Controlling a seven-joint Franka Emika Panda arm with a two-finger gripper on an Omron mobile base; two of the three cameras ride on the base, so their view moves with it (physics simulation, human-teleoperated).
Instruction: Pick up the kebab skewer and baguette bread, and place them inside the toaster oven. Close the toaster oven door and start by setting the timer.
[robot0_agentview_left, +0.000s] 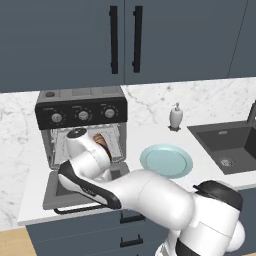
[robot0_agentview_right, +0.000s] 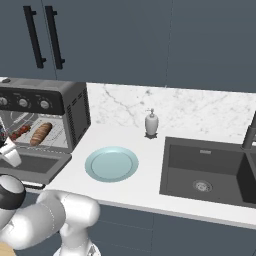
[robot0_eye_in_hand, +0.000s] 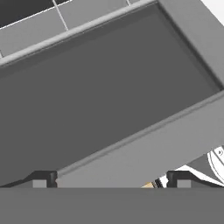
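The toaster oven (robot0_agentview_left: 80, 112) stands at the counter's left with the toaster oven door (robot0_agentview_left: 50, 196) dropped flat open, its black bar handle (robot0_agentview_left: 75, 210) at the front. On the wire rack inside lie the baguette bread (robot0_agentview_right: 41, 133) and, to its left, the kebab skewer (robot0_agentview_right: 20, 132). My gripper (robot0_eye_in_hand: 109, 181) hangs open and empty just above the door (robot0_eye_in_hand: 144, 153). It looks down on the dark glass window (robot0_eye_in_hand: 100, 96), fingertips (robot0_eye_in_hand: 41, 179) wide apart over the front edge. In the left base view my arm hides most of the oven mouth.
A pale blue plate (robot0_agentview_left: 166, 161) lies bare on the white counter right of the door. A soap dispenser (robot0_agentview_left: 175, 117) stands by the wall, and a dark sink (robot0_agentview_right: 205, 170) lies further right. Dark cabinets hang above.
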